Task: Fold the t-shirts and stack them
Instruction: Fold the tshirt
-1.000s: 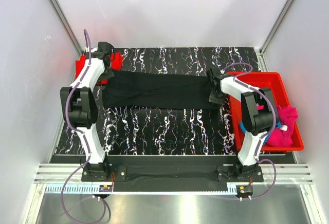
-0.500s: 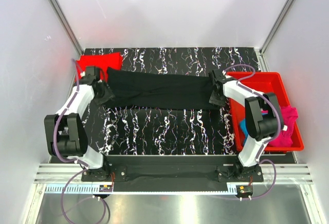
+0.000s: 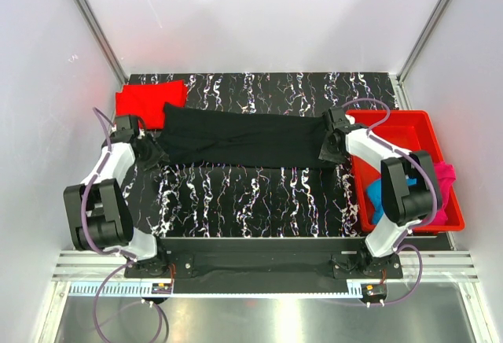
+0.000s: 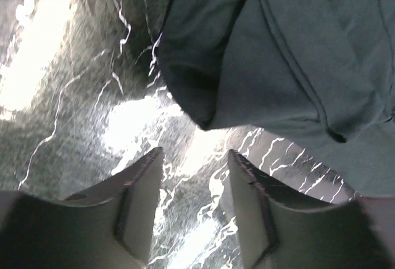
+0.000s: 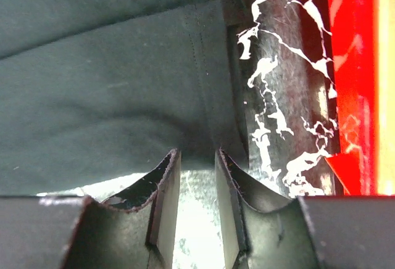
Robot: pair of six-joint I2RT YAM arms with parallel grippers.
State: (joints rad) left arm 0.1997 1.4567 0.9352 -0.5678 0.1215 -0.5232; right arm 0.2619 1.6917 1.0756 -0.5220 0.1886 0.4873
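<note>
Nearest me, the two arms rise from their bases at the table's (image 3: 259, 201) front edge and reach out to either end of the black t-shirt (image 3: 244, 140). On my left wrist feed, the left gripper (image 4: 194, 155) hangs low over the marbled surface with its fingers (image 4: 139, 201) spread moderately wide. There is nothing between them, only shiny tabletop showing through the gap. A rounded corner of the black cloth lies just ahead of the fingertips, not touching them as far as I can see. On the right wrist feed, the right gripper (image 5: 197, 153) has its fingers (image 5: 163, 189) drawn to a narrow slot, tips right at the shirt's stitched hem. I see bare table in the slot and no cloth pinched between them. The black shirt itself lies flat across the middle of the table as a long band running from one gripper to the other. To the right of it, just beside the right gripper, sits the red bin (image 3: 393, 112), holding the bright blue t-shirt (image 3: 376, 195) near its left wall and the magenta t-shirt (image 3: 444, 182) bunched against its right side. Furthest from me, at the far left corner, the red t-shirt (image 3: 149, 97) lies flat, its near edge touching the black one.
</note>
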